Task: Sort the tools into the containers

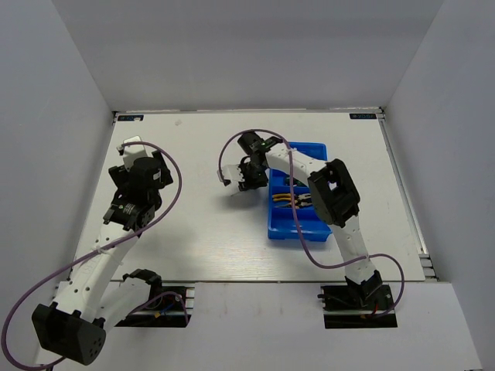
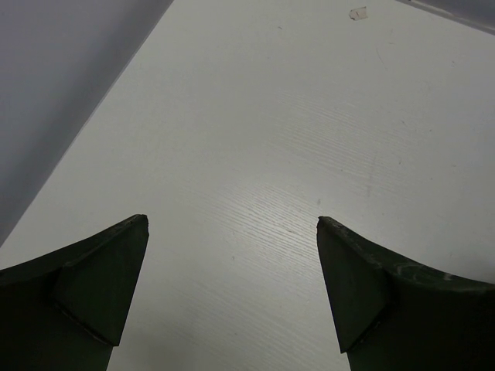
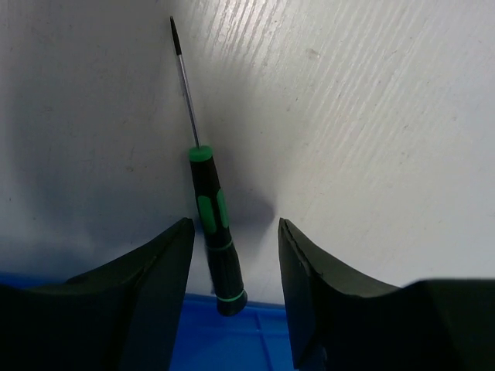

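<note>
A slim black-and-green screwdriver with a thin shaft lies on the white table, its handle end resting against the rim of the blue tray. My right gripper is open, with its fingers either side of the handle, and the handle lies nearer the left finger without touching it. In the top view the right gripper hangs just left of the blue tray, which holds yellow-handled pliers. My left gripper is open and empty over bare table, also seen in the top view.
Grey walls close the table at the back and both sides. The right arm and its purple cable cross over the tray, hiding much of what is inside. A small sticker lies far ahead of the left gripper.
</note>
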Controlling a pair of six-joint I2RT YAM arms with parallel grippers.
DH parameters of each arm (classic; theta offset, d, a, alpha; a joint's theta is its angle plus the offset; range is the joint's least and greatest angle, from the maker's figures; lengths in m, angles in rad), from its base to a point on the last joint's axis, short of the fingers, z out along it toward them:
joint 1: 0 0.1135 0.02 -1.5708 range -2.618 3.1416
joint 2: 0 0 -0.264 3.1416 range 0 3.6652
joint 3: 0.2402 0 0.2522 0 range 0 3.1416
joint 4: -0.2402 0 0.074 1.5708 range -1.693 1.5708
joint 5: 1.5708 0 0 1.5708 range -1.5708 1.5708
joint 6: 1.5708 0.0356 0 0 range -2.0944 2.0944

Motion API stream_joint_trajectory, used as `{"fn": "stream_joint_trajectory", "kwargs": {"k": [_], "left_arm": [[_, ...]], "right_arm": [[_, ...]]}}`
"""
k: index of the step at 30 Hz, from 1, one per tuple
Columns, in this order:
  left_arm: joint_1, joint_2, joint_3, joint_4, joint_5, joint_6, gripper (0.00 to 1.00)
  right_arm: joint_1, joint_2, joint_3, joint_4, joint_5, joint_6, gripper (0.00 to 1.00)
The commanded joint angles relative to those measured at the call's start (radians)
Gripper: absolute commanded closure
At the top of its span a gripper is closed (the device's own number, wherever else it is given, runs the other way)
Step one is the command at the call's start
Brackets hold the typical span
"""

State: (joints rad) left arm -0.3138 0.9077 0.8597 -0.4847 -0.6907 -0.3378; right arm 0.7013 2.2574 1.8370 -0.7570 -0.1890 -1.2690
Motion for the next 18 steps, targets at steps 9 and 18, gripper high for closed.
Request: {"fn": "stream_joint_trajectory", "kwargs": {"k": [9,18], "left_arm": [[0.010,-0.018,-0.005,0.021,0.011,0.014,0.00],[0.019,-0.018,-0.005,0.021,0.011,0.014,0.00]], "right_arm": [[-0.003,0.088,0.086,-0.267,-0.099,-0.165,0.52],[0.006,0.146,0.166,-0.476,-0.147,-0.184,0.61]]}}
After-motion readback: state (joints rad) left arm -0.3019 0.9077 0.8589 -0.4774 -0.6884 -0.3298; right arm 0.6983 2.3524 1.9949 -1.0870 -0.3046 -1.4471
